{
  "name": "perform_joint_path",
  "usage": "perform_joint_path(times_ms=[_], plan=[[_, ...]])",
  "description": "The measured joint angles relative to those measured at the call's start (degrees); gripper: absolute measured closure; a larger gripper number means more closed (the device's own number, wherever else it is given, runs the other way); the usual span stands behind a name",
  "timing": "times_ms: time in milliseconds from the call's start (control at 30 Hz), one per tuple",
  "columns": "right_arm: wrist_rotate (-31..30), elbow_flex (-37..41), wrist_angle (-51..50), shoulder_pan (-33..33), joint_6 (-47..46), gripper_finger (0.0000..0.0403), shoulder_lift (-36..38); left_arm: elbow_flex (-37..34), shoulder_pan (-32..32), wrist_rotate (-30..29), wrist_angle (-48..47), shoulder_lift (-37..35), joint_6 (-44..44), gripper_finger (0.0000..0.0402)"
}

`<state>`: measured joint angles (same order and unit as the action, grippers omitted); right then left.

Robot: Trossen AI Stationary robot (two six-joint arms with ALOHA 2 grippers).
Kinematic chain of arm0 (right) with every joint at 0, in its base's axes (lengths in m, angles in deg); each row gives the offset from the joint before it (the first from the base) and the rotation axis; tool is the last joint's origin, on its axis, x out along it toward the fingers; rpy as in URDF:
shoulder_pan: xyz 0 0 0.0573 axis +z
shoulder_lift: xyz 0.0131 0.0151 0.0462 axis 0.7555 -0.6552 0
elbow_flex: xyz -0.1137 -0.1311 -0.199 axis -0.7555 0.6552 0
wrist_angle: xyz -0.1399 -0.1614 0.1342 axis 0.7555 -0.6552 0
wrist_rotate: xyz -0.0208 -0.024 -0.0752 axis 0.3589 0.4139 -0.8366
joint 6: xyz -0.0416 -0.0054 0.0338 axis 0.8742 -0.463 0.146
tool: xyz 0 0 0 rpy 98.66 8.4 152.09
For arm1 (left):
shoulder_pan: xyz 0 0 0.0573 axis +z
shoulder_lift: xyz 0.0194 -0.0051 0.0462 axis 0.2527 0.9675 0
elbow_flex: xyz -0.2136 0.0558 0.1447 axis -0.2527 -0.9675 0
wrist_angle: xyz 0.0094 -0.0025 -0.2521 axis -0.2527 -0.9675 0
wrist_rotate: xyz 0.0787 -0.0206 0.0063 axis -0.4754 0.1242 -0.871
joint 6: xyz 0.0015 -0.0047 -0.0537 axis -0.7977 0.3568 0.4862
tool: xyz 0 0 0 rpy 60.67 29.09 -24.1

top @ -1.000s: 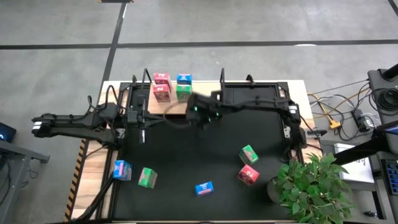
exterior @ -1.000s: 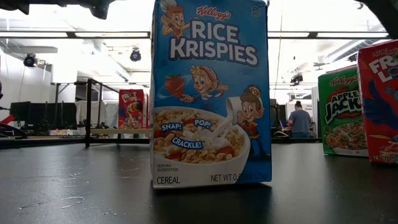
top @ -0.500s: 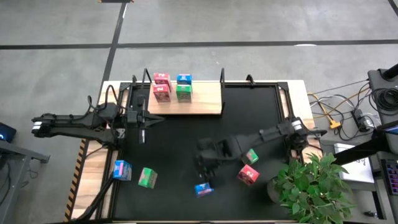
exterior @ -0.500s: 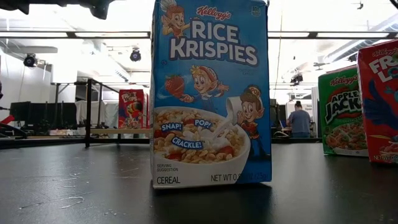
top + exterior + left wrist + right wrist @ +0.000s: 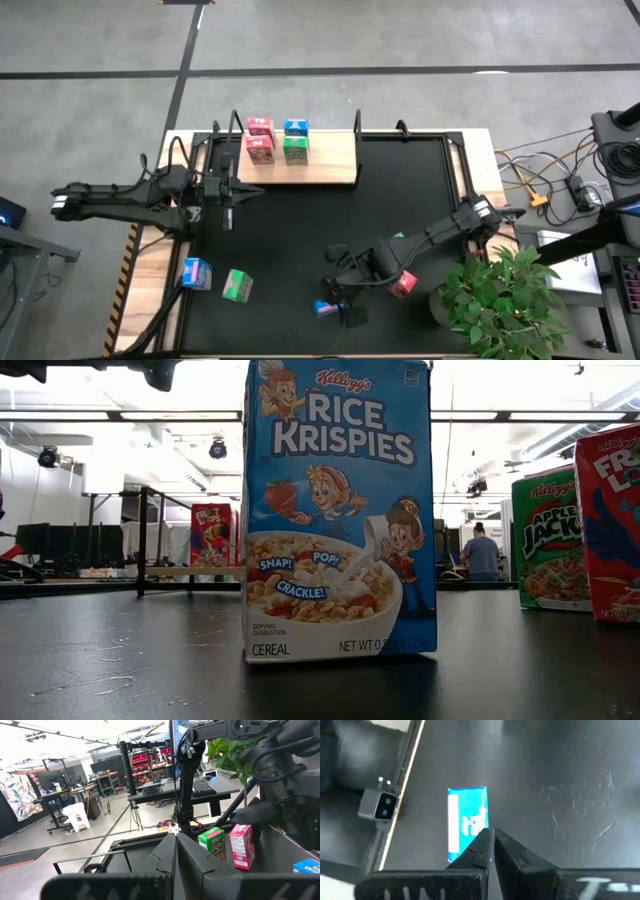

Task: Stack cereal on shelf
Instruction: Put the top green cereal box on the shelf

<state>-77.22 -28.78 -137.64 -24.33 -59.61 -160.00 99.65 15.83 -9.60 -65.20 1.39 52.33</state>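
Observation:
The shelf, a light wooden board, lies at the mat's far side. Two pink-red cereal boxes, a blue one and a green one stand on it. A blue cereal box lies on the mat near the front edge. My right gripper hangs shut above it, slanting down. A pink-red box and a green box stand beside my right arm. My left gripper waits shut at the mat's left, pointing level.
A blue box and a green box lie at the mat's near left. A potted plant stands at the near right corner. In the low view the blue box fills the middle, with green and red boxes to its right.
My right gripper has swung from the shelf's near edge toward the table's near edge, sinking a little, and now hangs over the blue box on the mat. It has stayed shut. No box has moved.

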Motion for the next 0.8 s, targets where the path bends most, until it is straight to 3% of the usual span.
perform_joint_path(times_ms=[133,267,533,667,800], plan=[[-15.04,0.23,1.00,0.00,0.13,0.0394,0.00,0.00,0.00,-0.01,0.22,0.00,0.00,0.0402],[-19.01,0.09,2.61,-5.45,9.72,0.0394,0.21,0.00,0.00,-0.01,0.35,-0.35,0.08,0.0402],[-5.86,0.04,14.60,-24.83,23.50,0.0378,0.28,0.00,0.02,0.00,-0.68,-3.26,-0.94,0.0402],[0.48,0.04,18.17,-34.24,26.47,0.0337,0.31,0.00,0.00,-0.02,-1.18,-4.63,-2.26,0.0402],[2.90,0.76,21.67,-41.63,28.50,0.0279,0.33,0.00,0.02,-0.02,-1.44,-5.64,-4.24,0.0402]])
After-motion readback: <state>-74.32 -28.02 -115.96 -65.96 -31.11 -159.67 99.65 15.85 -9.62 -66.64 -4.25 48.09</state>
